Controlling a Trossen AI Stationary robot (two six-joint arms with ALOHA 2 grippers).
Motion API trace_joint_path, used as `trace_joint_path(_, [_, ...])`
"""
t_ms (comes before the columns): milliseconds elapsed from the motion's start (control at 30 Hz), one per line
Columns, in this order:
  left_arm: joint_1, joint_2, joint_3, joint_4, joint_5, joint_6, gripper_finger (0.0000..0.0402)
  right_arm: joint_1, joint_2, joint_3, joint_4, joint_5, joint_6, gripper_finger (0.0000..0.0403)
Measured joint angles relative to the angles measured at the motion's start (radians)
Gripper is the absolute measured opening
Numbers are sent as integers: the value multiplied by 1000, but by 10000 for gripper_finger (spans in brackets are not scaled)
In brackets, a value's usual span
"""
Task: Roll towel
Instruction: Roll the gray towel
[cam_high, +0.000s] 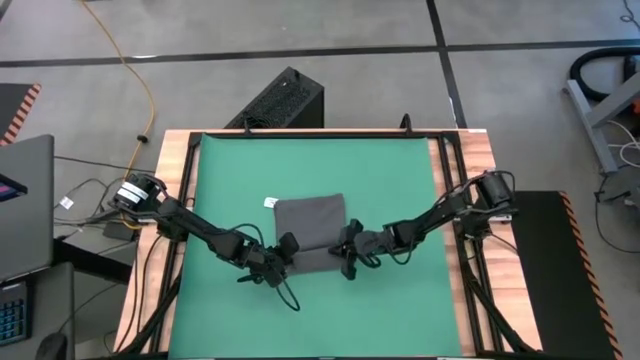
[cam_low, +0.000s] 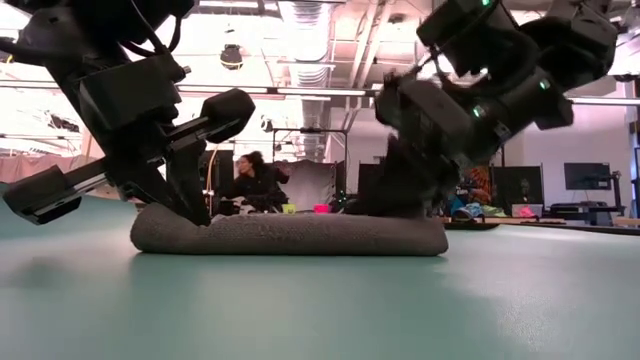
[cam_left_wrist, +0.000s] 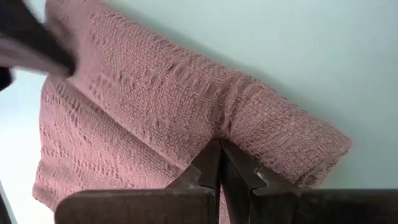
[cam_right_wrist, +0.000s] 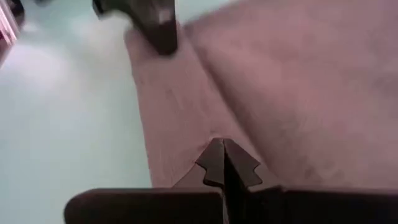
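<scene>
I'm looking down on the table (cam_high: 470, 170), wood edges showing around a green mat (cam_high: 400, 190) that is covering most of it. The towel (cam_high: 310, 222) is lying near the mat's middle, dark grey, its edge nearest the arms folded over into a thick roll; in the low view that roll is sitting flat on the mat. A small white tag (cam_high: 270, 202) is poking out at the far left corner.

My left arm is reaching in from the left, left claw (cam_high: 287, 250) down at the rolled edge's left end, fingers pinched together on the towel fabric. My right arm is coming in from the right, right claw (cam_high: 347, 250) at the roll's right end, fingers likewise squeezed together but empty, just above the cloth.

A person (cam_low: 255, 185) is sitting in the room behind.
</scene>
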Motion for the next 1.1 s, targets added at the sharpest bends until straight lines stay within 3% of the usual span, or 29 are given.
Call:
trace_joint_path(133, [0,1,0,1,-64,15,0,14,56,1,-2,3,53,15])
trace_joint_path(267, [-5,-4,-2,4,-211,44,0,18,103,3,13,29,119,15])
trace_joint_path(400, [-15,-15,-3,1,-233,43,0,19,105,3,-1,47,157,15])
trace_joint_path(533, [-29,-54,-3,5,-284,-8,0,16,104,3,-9,46,159,15])
trace_joint_path(633, [-29,-129,-3,5,-348,-158,0,20,105,3,-24,46,158,15])
trace_joint_path(700, [-7,-192,-3,-13,-280,-352,0,25,105,3,-29,46,158,15])
trace_joint_path(767, [34,-249,-27,23,-93,-569,0,27,105,2,-30,46,158,15])
trace_joint_path(833, [75,-291,-85,136,60,-713,0,30,106,2,-30,48,158,15])
trace_joint_path(900, [100,-320,-160,299,151,-783,0,30,106,2,-30,48,158,15])
trace_joint_path(967, [105,-330,-228,417,139,-869,0,30,106,1,-30,48,158,15])
trace_joint_path(1100, [82,-315,-329,427,-8,-981,0,30,107,0,-25,47,158,15])
